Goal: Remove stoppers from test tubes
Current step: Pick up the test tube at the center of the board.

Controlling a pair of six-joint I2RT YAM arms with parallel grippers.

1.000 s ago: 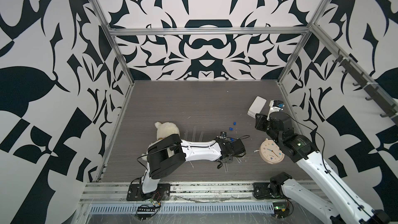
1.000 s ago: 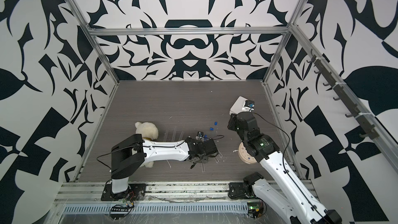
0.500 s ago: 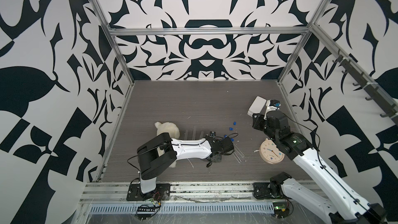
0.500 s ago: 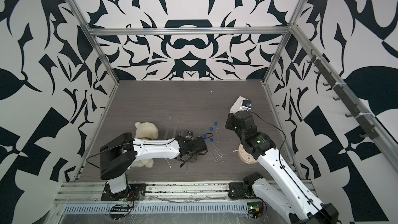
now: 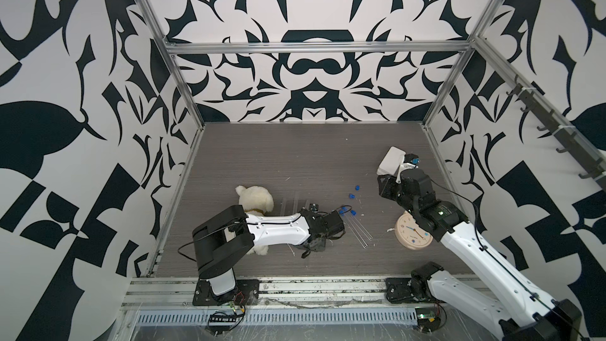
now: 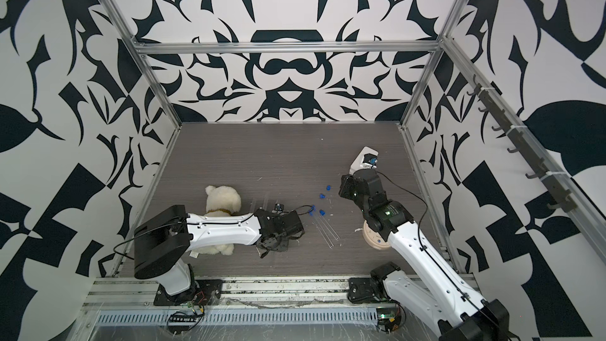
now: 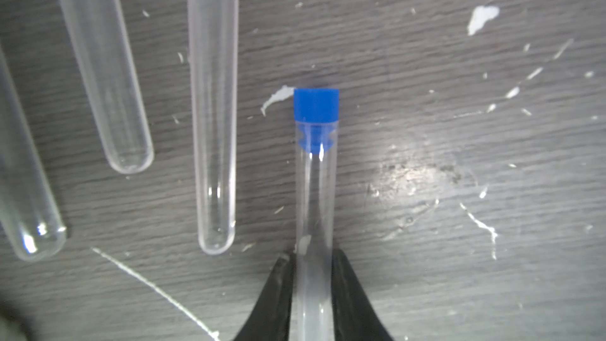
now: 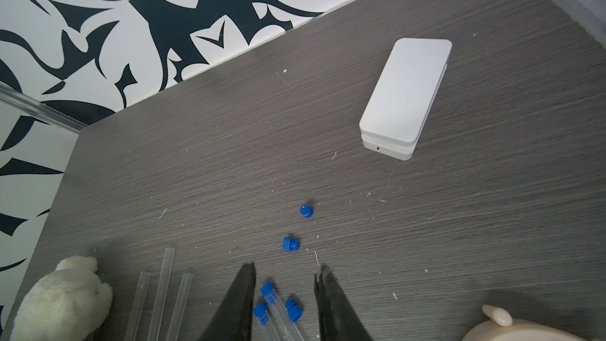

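Observation:
In the left wrist view my left gripper (image 7: 314, 254) is shut on a clear test tube (image 7: 315, 198), whose far end carries a blue stopper (image 7: 316, 103). Three bare test tubes (image 7: 213, 109) lie beside it, rounded ends near the jaws. In both top views this grip is hidden under the left arm (image 5: 278, 229). My right gripper (image 8: 287, 265) hangs open above the table, holding nothing. Below it lie two stoppered test tubes (image 8: 278, 316) and a loose stopper (image 8: 292, 314). Two more loose stoppers (image 8: 290, 244) lie farther out, also showing in a top view (image 5: 351, 195).
A cream plush dog (image 5: 254, 196) lies partly under the left arm. A round clock (image 5: 411, 232) sits below the right arm's forearm. A white flat box (image 8: 405, 100) rests at the back right. White scraps dot the grey table (image 5: 295, 152).
The left arm has drawn back to the left, away from the loose stoppers, and its jaws have closed on a stoppered tube. The right arm has shifted slightly to the left.

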